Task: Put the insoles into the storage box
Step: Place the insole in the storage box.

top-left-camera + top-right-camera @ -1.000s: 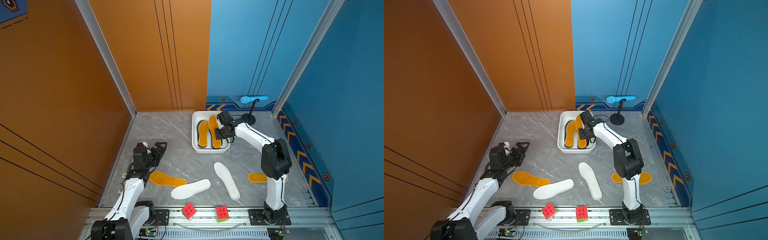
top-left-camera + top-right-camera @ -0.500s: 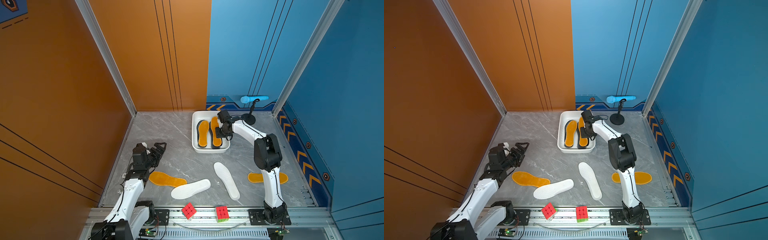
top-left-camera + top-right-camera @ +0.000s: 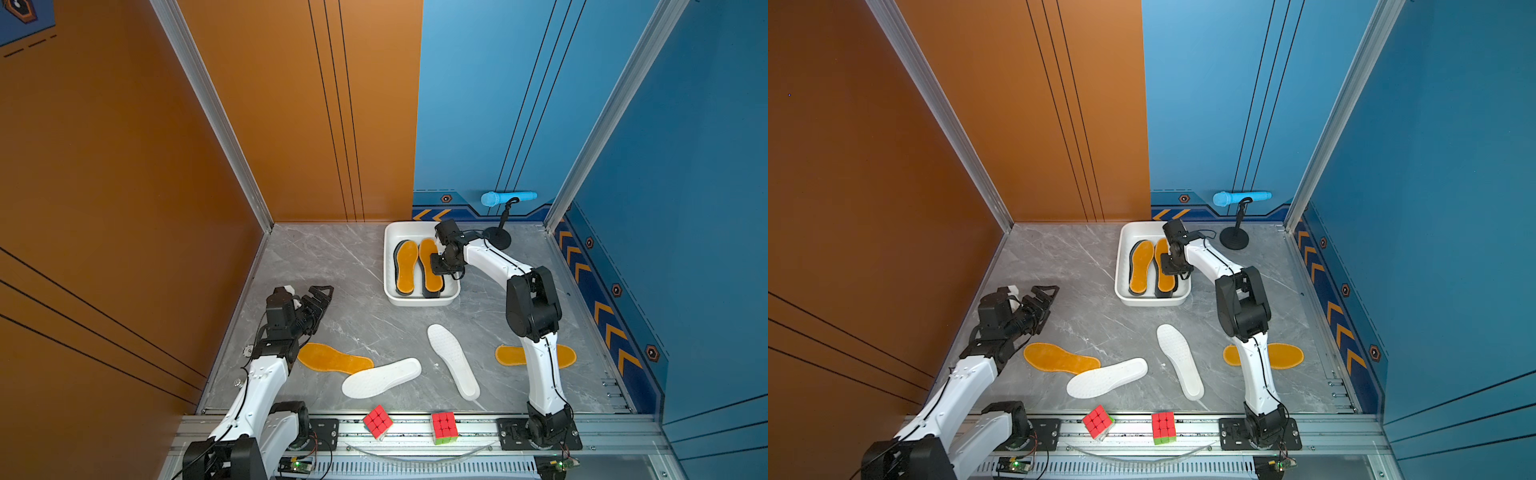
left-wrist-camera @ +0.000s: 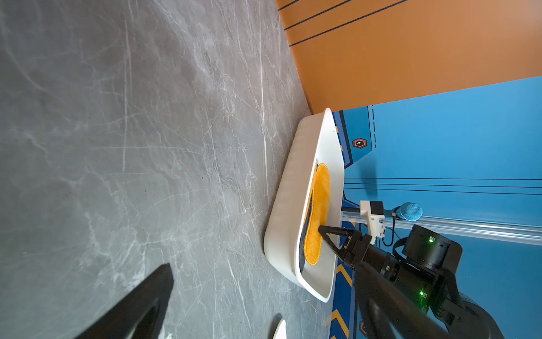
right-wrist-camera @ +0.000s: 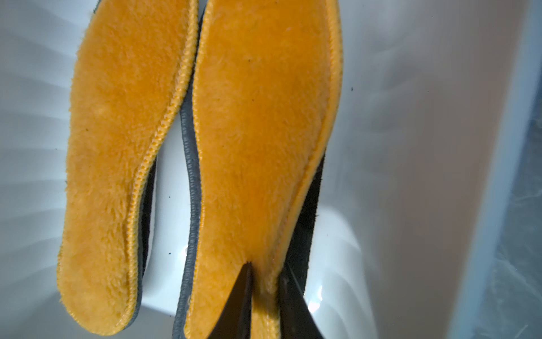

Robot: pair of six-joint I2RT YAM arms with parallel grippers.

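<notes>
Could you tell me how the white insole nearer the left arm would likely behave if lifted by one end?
The white insole looks thin and lies flat on the table, so it would probably droop. Its dotted texture should offer some grip. Being long but thin, it is likely light.

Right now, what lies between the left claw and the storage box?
Bare tabletop only, from left claw to storage box, in both top views.

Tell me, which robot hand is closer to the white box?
Right. The right hand reaches into the storage box, fingers astride an orange insole's edge. The left hand hovers over the table, well apart from it.
</notes>
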